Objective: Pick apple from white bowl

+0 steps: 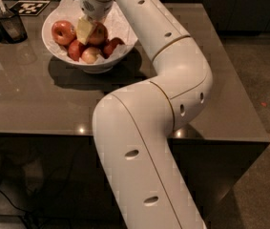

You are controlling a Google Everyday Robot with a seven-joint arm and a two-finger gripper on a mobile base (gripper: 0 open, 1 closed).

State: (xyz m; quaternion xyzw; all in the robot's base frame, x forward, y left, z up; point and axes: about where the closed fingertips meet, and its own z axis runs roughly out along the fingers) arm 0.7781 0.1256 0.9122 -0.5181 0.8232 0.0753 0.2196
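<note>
The white bowl (97, 67) stands at the far left of the brown table, lined with white paper and holding several apples. My gripper (92, 32) reaches down into the bowl from the arm's wrist (95, 1). It is shut on the red-orange apple (101, 34) in the middle of the pile. One pale finger (84, 29) lies against the apple's left side, and the other is hidden behind the apple. A deeper-red apple (63, 31) sits to the left, and a small pale apple (90, 55) lies at the front.
A dark cup with a utensil (11, 25) stands left of the bowl, and a black-and-white marker tag (29, 7) lies behind it. My large white arm (172, 80) crosses the table from the front. The table's front edge (39, 131) and right edge are close.
</note>
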